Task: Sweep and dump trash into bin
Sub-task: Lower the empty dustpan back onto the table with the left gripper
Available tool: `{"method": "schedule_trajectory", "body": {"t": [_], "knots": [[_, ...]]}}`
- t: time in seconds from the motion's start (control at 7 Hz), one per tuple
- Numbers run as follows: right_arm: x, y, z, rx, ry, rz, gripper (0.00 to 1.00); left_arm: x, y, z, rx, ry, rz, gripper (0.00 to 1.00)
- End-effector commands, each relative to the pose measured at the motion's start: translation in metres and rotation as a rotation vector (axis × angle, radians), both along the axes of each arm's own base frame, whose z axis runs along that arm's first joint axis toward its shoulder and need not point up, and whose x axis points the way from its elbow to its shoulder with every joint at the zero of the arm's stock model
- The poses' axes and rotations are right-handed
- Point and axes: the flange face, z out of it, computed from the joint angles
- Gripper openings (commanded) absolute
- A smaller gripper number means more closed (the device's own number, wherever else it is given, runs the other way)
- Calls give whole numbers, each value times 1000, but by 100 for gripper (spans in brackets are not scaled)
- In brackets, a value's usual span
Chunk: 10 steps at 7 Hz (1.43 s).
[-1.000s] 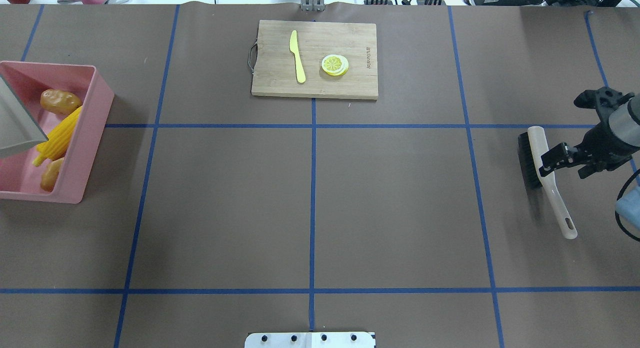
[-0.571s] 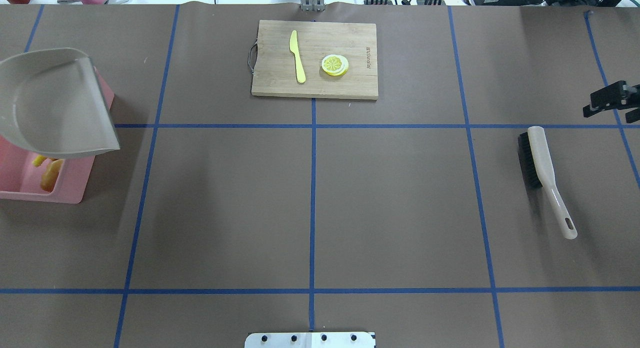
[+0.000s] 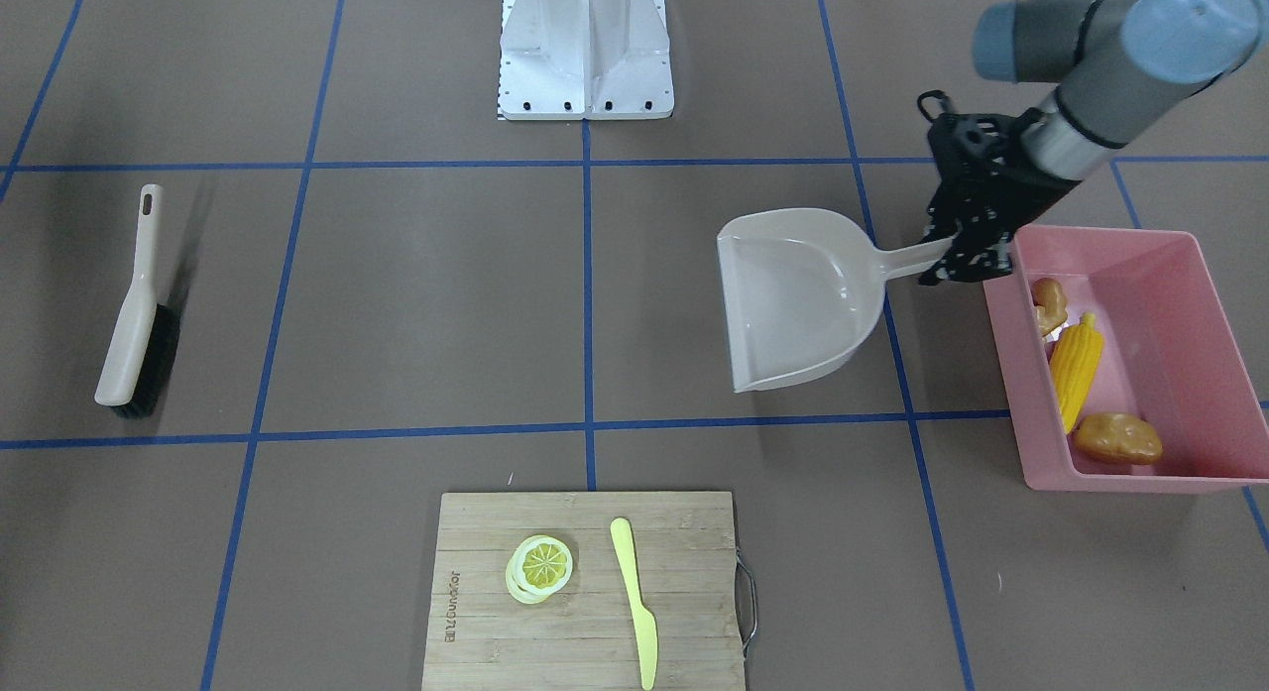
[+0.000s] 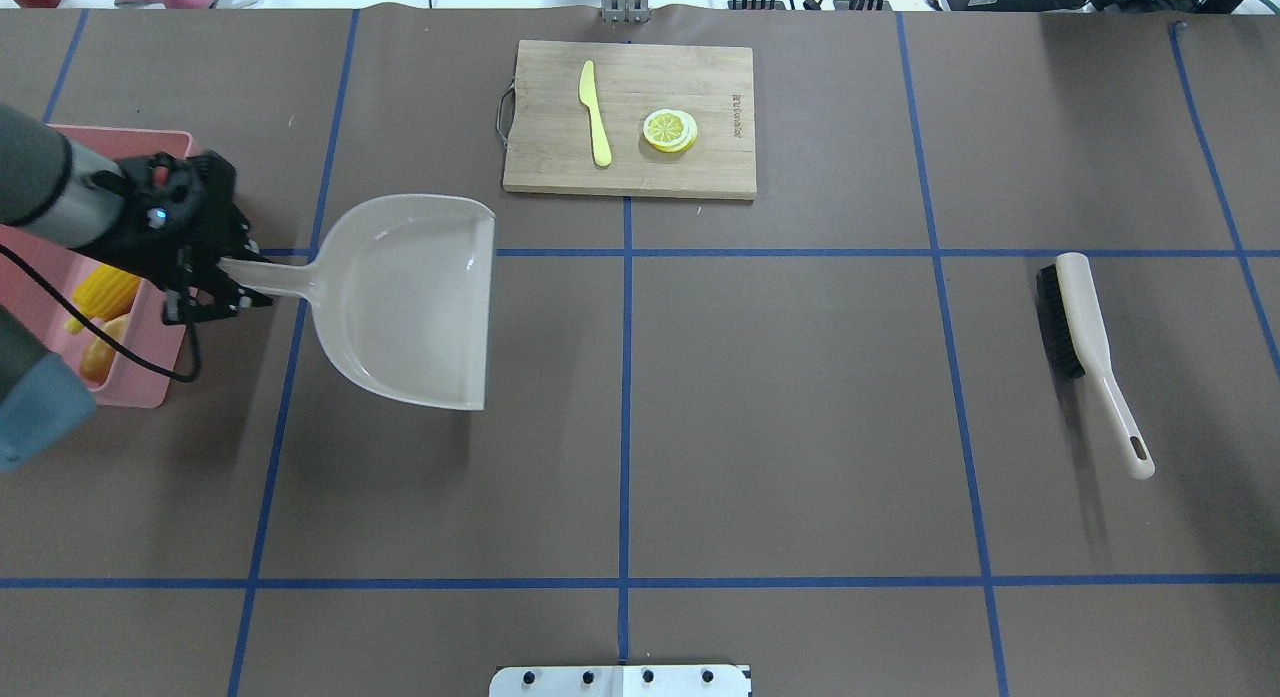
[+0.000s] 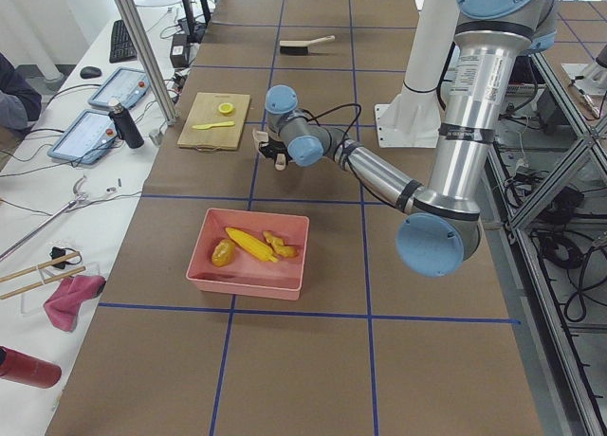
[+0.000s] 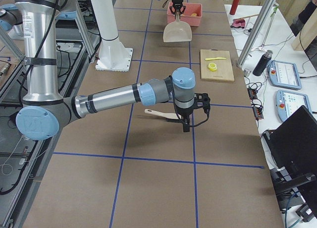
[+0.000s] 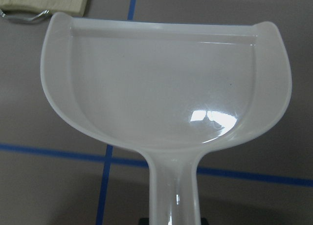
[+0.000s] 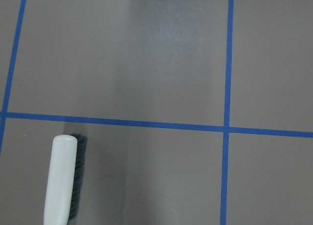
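Observation:
The pink bin holds the trash: yellow corn cob, brown potato and tan ginger root. My left gripper is shut on the handle of the empty beige dustpan, held about level beside the bin, mouth towards the brush. In the overhead view the left arm hides much of the bin; the gripper and dustpan show. My right gripper shows only in the exterior right view, over the brush; it is open.
The beige brush with black bristles lies at the table's right. A wooden cutting board at the far middle carries lemon slices and a pale yellow knife. The robot's base plate sits at the near edge.
The dustpan has swung off the bin to the table beside it and turned level. The right gripper rose and left the overhead view.

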Motion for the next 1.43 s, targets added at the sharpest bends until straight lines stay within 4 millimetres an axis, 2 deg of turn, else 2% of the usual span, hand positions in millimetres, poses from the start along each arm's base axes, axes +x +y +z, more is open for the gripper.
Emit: {"method": "schedule_trajectory", "body": {"t": [0.0, 0.14, 0.43, 0.57, 0.71, 1.0, 1.29], "knots": [[8, 6, 14, -19, 10, 4, 100, 60, 31, -10, -1, 41, 68, 0], [9, 2, 17, -9, 44, 8, 100, 72, 34, -9, -53, 42, 61, 0], [9, 6, 22, -32, 31, 13, 100, 100, 10, -14, -132, 36, 25, 0], [10, 23, 38, -55, 27, 0, 100, 108, 3, -17, -138, 35, 28, 6], [15, 32, 50, -47, 27, -31, 100, 110, 6, -19, -129, 41, 40, 13], [26, 49, 68, -45, 23, -69, 100, 109, 7, -22, -101, 55, 51, 98], [26, 53, 71, -47, 23, -68, 100, 106, 8, -28, -86, 70, 51, 99]]}}
